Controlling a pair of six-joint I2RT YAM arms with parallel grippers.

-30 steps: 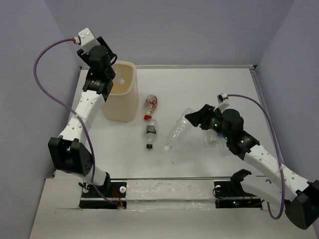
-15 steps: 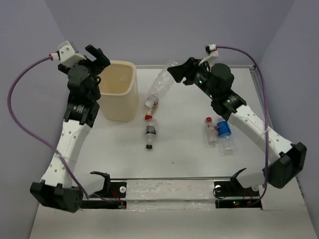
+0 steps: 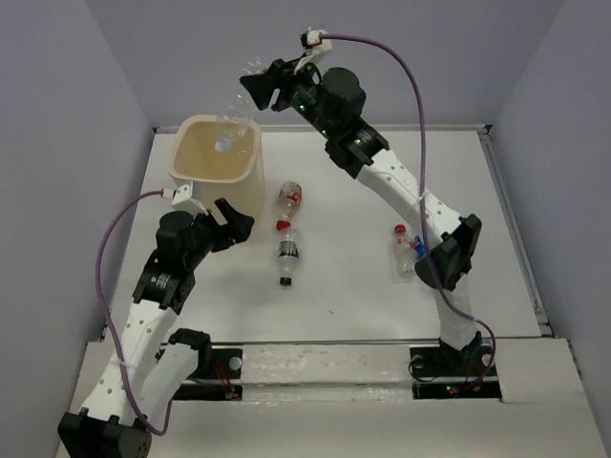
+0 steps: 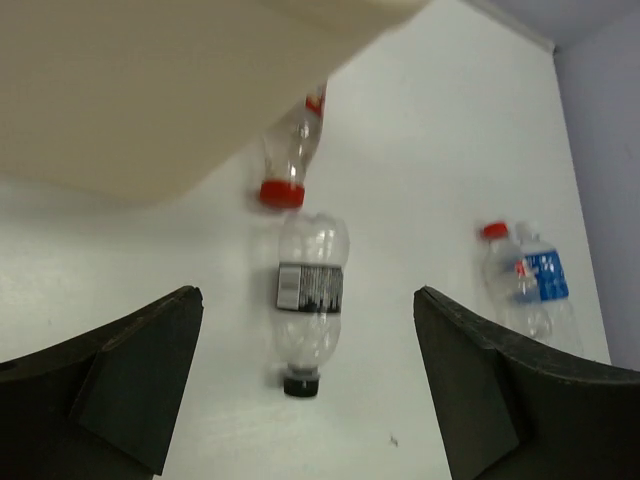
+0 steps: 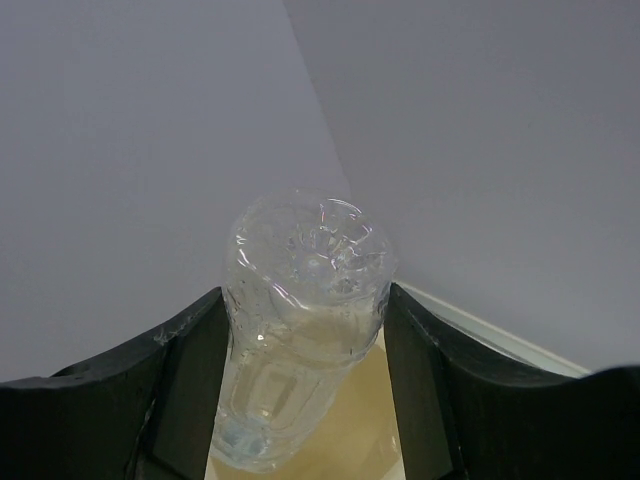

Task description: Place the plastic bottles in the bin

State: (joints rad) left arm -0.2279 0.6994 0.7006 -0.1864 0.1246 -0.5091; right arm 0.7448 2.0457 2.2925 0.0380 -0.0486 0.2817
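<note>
Lilac walls, white table [image 3: 363, 305], and I've got the right arm stretched high and far, reaching across to the far-left corner. Its gripper [image 3: 252, 88] sits above the bin [image 3: 243, 202], fingers [image 5: 180, 380] closed against the sides of a clear bottle [image 3: 232, 114]. On the right wrist camera the crushed base of that bottle [image 5: 300, 300] faces me, with the cream inside of the bin beyond it. It hangs neck-down over the mouth; I can't tell whether the neck is below the rim.

Left arm now: it's folded low on the near-left side, elbow bent, with its gripper [image 3: 234, 224] just beside the bin's near wall. On the left wrist camera its fingers [image 4: 140, 370] are spread wide with nothing between them, the bin's wall and bottles on the table beyond.

On the table, a red-capped bottle [image 3: 289, 198] lies just right of the bin. A black-capped bottle [image 3: 287, 256] lies nearer me, almost end to end with it. Well off to the right, a second red-capped one [image 3: 401, 250] lies beside a blue-labelled bottle [image 4: 540, 280], and the right arm partly covers them from above.
</note>
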